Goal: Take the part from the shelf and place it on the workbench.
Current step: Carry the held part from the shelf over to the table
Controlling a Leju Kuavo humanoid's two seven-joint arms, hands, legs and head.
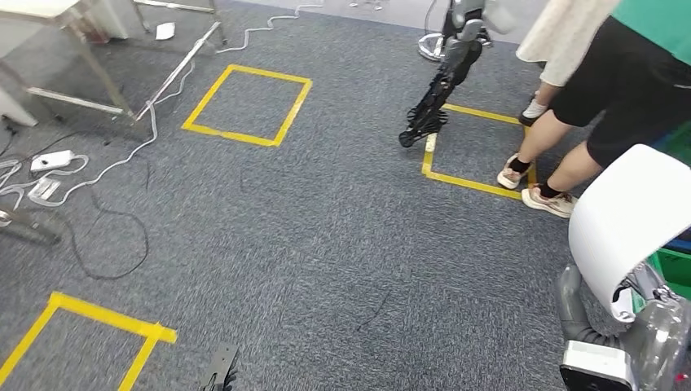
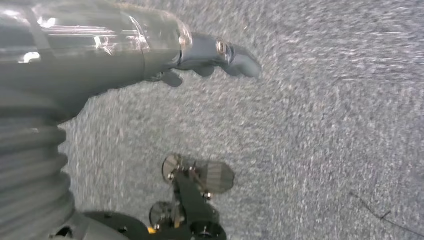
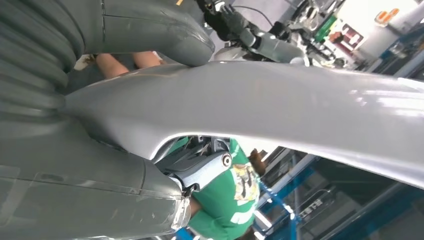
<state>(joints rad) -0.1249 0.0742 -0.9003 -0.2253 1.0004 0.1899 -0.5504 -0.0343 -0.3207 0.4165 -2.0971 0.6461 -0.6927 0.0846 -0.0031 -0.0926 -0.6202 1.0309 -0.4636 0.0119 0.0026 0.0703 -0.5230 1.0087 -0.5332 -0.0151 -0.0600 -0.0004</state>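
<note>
We see the part (image 1: 623, 220), a white curved shell, carried at the right hand (image 3: 165, 170), with the grey carpet (image 1: 326, 244) below and no workbench surface visible yet. In the right wrist view the part (image 3: 280, 105) runs as a broad, smooth, glossy band out from the hand. The thick thumb lies over one face, and the darker fingers (image 3: 200, 167) come up against the opposite face, so we read the hand as gripping the part between thumb and fingers near its inner end. Most of the shell extends well beyond the fingers, unsupported.

Handling judgement: the shell looks thin-walled and stiff, probably moulded plastic, so likely light for its bulk. The surface is shiny and probably slippery, and the long overhang past the fingers would lever against the grip if swung. A hold nearer the middle of the curve, with fingers wrapped over an edge rather than on the flat face, would seem safer. We would set it down gently, since the edges could chip or scuff.

The left hand (image 2: 215, 55) hangs over the carpet holding nothing. Its fingers look loosely bent, and we cannot tell open from closed.

A person's legs (image 1: 562, 138) stand nearby on yellow floor tape (image 1: 244, 102).
</note>
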